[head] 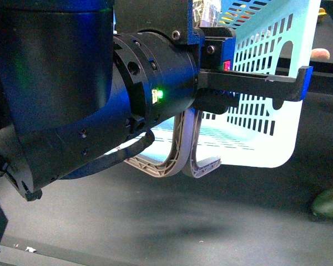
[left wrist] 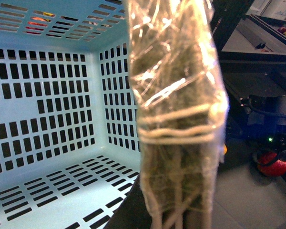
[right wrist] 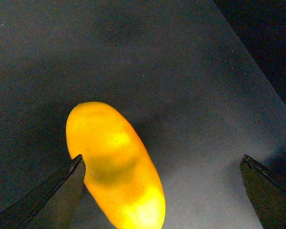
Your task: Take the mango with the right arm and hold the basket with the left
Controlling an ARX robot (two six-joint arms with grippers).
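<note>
On dark tabletop [right wrist: 181,71], a smooth, plump, yellow-orange oval mango [right wrist: 114,162]

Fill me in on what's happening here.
The bulky black left arm's tool is close to a piece wrapped in clear plastic, in front of the slotted wall of the light turquoise plastic basket, which sits tipped up; whether it clamps it is hidden. The right tool hangs open over the smooth yellow oval mango on the dark table, one finger beside the fruit, not yet closed on it.

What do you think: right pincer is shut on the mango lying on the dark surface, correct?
No. The right pincer is open, not shut: the right wrist view shows its fingers spread wide, with the mango lying on the dark surface.
</note>
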